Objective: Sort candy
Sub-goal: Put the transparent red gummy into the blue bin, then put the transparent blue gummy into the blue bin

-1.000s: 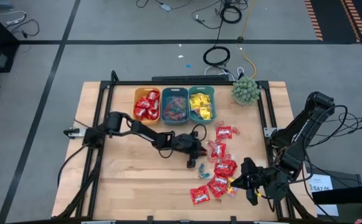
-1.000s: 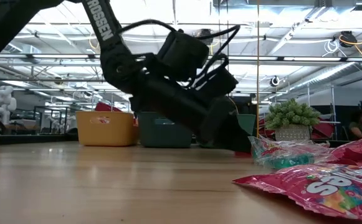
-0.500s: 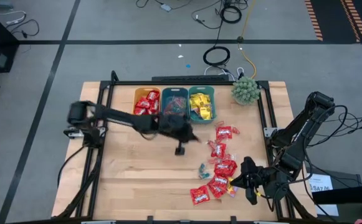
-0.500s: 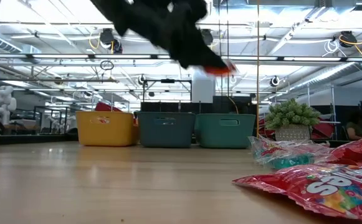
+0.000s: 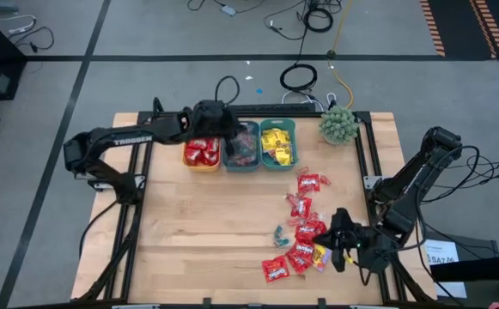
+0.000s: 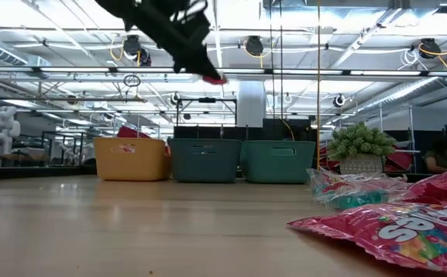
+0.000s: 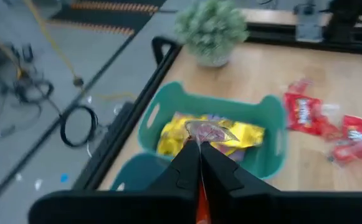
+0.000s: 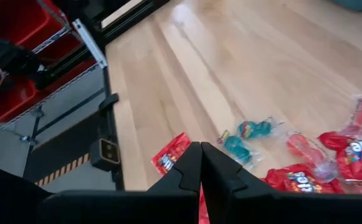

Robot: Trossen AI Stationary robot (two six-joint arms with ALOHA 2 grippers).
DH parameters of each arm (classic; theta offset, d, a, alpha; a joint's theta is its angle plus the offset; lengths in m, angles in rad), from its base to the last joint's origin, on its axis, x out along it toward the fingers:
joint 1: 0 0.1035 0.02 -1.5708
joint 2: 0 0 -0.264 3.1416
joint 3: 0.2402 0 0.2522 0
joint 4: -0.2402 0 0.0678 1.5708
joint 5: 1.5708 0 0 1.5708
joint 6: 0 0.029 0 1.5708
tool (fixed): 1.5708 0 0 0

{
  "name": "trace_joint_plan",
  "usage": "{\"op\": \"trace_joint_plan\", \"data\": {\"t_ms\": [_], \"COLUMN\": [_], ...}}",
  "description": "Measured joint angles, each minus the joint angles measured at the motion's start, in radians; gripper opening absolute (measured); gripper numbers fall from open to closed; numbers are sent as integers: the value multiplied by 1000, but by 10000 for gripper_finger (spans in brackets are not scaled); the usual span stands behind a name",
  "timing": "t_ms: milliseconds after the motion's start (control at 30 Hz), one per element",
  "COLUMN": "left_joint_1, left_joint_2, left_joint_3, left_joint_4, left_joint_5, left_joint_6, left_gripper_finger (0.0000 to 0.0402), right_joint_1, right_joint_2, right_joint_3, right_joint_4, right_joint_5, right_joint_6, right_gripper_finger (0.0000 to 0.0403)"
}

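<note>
My left gripper (image 5: 232, 144) hangs high over the row of bins, above the middle dark teal bin (image 5: 247, 154). It is shut on a small clear-wrapped pink candy (image 7: 209, 132), which the low view shows as a red speck (image 6: 214, 78). The orange bin (image 5: 199, 156) holds red packets. The teal bin (image 7: 274, 134) holds yellow packets (image 7: 243, 132). My right gripper (image 5: 336, 245) is shut at the near right, beside the loose pile of red packets (image 5: 305, 230) on the table. I cannot tell whether it touches them. My left gripper pinches the small wrapped candy by one end of its wrapper (image 7: 200, 138) between the tips of its two fingers (image 6: 200, 68). The fingers slant downward. The candy is lifted clear, well above the bins, and sticks out past the fingertips.
A green spiky plant (image 5: 338, 124) stands at the far right corner beside the teal bin. Two small teal wrapped pieces (image 8: 243, 138) and more red packets (image 8: 170, 153) lie ahead of my right gripper. Bare wood (image 5: 206, 223) fills the table's middle and left.
My left gripper has risen from the table beside the candy pile and swung toward the far edge, ending high over the bins and carrying the small candy. My right gripper has shifted a little toward the table's far edge.
</note>
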Motion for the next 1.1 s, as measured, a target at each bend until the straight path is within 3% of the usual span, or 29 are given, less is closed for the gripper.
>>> {"op": "trace_joint_plan", "data": {"t_ms": [233,600,1100], "left_joint_1": [111,164,157], "left_joint_2": [86,113,113], "left_joint_3": [0,0,0], "left_joint_4": [-3,0,1], "left_joint_5": [227,223,197], "left_joint_6": [-22,-72,-72], "left_gripper_finger": [77,198,213], "right_joint_1": [-29,-39,-38], "right_joint_2": [0,0,0], "right_joint_3": [0,0,0], "right_joint_4": [-2,-21,-30], "right_joint_5": [0,0,-3], "right_joint_6": [1,38,29], "right_gripper_finger": [0,0,0]}}
